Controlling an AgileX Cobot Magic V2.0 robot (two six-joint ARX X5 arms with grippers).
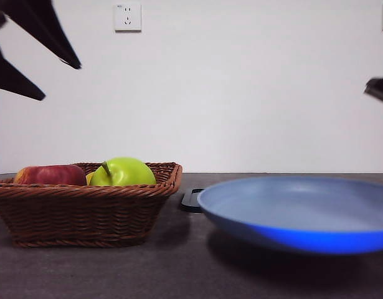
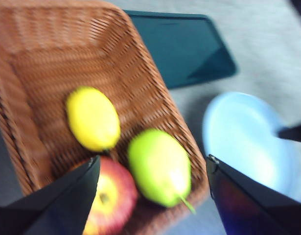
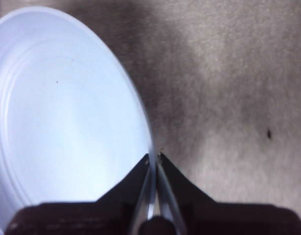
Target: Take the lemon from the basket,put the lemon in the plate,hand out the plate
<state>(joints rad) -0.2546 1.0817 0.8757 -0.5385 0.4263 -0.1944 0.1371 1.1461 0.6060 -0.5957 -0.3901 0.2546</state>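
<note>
The lemon [image 2: 93,118] lies in the wicker basket [image 2: 57,58] beside a green apple [image 2: 160,166] and a red apple [image 2: 108,196]. In the front view only a yellow sliver of the lemon [image 1: 89,178] shows behind the green apple [image 1: 122,171]. My left gripper [image 2: 152,159] is open and empty, well above the basket [image 1: 85,208], at the top left of the front view [image 1: 61,82]. My right gripper [image 3: 154,159] is shut on the rim of the light blue plate [image 3: 62,107]. The plate [image 1: 297,212] hangs tilted just above the table.
A flat black tray [image 2: 179,46] lies on the table beyond the basket, and its corner shows between the basket and the plate [image 1: 191,199]. Part of the right arm [image 1: 379,88] shows at the right edge. A wall socket [image 1: 127,17] is on the back wall.
</note>
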